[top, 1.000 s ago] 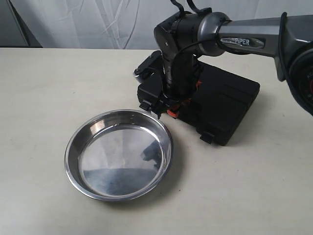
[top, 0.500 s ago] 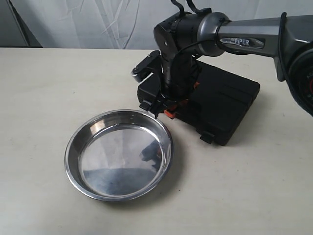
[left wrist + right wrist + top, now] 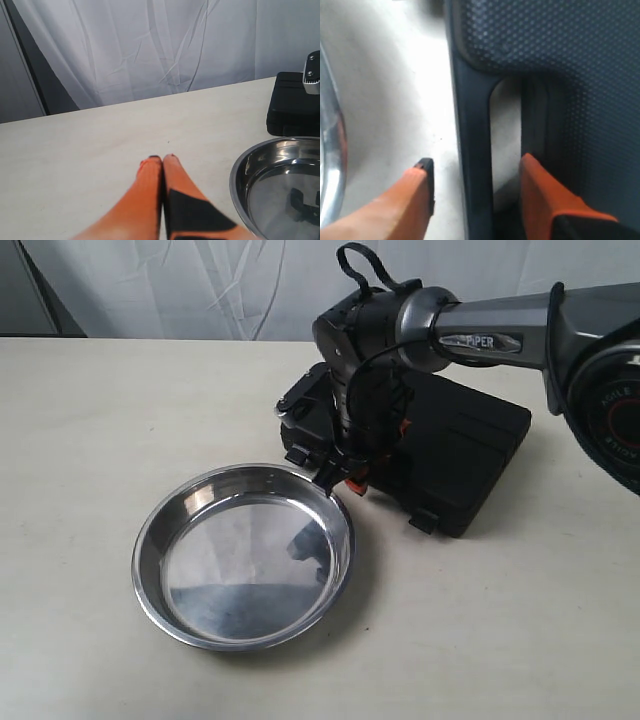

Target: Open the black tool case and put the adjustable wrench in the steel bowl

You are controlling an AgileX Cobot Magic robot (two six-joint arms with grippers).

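Observation:
The black tool case (image 3: 460,455) lies closed on the table, behind and to the right of the steel bowl (image 3: 230,570). My right gripper (image 3: 340,476) points down at the case's front edge, close to the bowl's rim. In the right wrist view the right gripper (image 3: 476,167) is open and straddles the case's moulded handle bar (image 3: 472,130): one finger sits in the handle slot, the other over the table. My left gripper (image 3: 162,159) is shut on nothing, high over bare table beside the bowl (image 3: 270,185). The adjustable wrench is hidden.
The right arm (image 3: 480,335) reaches in from the right, over the case. A white curtain (image 3: 200,280) hangs behind the table's far edge. The case (image 3: 292,102) also shows in the left wrist view, beyond the bowl.
The right wrist has turned and dropped slightly, bringing its gripper lower at the case's front edge near the bowl. Case and bowl have not moved.

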